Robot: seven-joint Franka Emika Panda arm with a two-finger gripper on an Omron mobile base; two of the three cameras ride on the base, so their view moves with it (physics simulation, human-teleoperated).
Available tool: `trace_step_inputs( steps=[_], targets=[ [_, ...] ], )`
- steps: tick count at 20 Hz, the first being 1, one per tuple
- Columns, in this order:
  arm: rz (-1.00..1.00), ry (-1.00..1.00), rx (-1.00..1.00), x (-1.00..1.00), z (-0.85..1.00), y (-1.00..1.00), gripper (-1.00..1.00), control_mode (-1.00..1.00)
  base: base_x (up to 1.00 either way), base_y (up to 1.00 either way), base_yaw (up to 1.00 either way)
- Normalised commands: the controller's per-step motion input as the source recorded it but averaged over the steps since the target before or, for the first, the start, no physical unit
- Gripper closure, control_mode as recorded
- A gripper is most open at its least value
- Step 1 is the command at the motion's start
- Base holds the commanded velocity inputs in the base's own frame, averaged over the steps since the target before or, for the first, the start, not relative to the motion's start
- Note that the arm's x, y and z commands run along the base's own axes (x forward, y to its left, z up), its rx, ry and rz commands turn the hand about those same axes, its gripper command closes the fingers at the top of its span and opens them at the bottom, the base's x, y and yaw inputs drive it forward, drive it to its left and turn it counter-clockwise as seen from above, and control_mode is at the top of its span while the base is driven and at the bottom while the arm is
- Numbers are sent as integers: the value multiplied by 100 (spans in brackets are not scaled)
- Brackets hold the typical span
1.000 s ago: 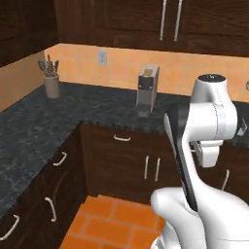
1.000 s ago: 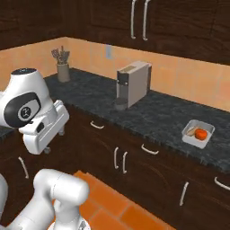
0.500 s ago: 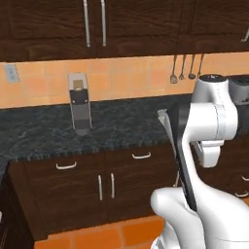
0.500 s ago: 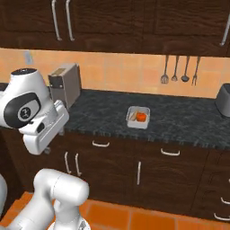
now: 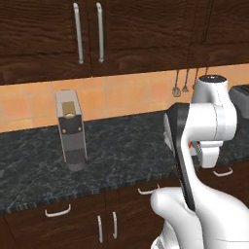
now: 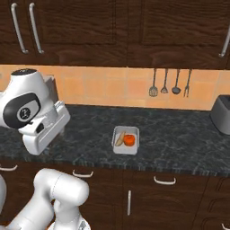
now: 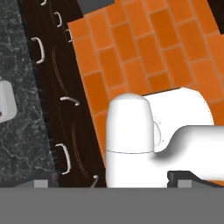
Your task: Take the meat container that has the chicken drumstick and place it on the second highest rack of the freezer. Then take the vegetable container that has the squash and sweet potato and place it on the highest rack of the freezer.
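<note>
change: the whole scene has slid sideways across both base views since a moment ago, so that's the base driving along the table (image 6: 179,143), not the things moving; the coffee machine (image 5: 71,130) has swung nearer and off to the left, and the tray (image 6: 126,140) now sits near the middle of the right base view.
meaning: looks like the robot is squaring up to the vegetable tray; no grab has started, and nothing is on a freezer rack from what's visible here.
tray: small white tray on the table, well ahead of the pincer and off to its right, holding the squash (image 6: 130,140) with the sweet potato (image 6: 120,139) touching beside it; a white corner of it shows at the hand view's left edge (image 7: 6,105).
drumstick: not to be made out here.
pincer: tips (image 7: 113,180) wide apart, nothing between them.
arm: folded up tight over the base, elbow high, hand tucked in close and pointing down at the orange floor (image 7: 144,48) and the cabinet fronts (image 7: 57,109), well short of the tray.
next: my guess, the arm has to unfold forward and up over the table edge before any grasp.
</note>
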Motion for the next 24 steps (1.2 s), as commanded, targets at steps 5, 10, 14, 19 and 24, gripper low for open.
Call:
trace_step_inputs(
  steps=[5, 10, 14, 19, 24],
  targets=[
    [0, 2, 1, 4, -5, -26, -100, -100, 19, -7, -1],
    [3, 4, 7, 1, -24, -96, -100, -100, 0, 0, 0],
    [0, 5, 1, 36, -25, -72, -100, -100, 0, 0, 0],
    [1, 6, 0, 44, -33, -61, -100, -100, 0, 0, 0],
    [6, 4, 0, 30, -49, -50, -100, -100, 0, 0, 0]
  ],
)
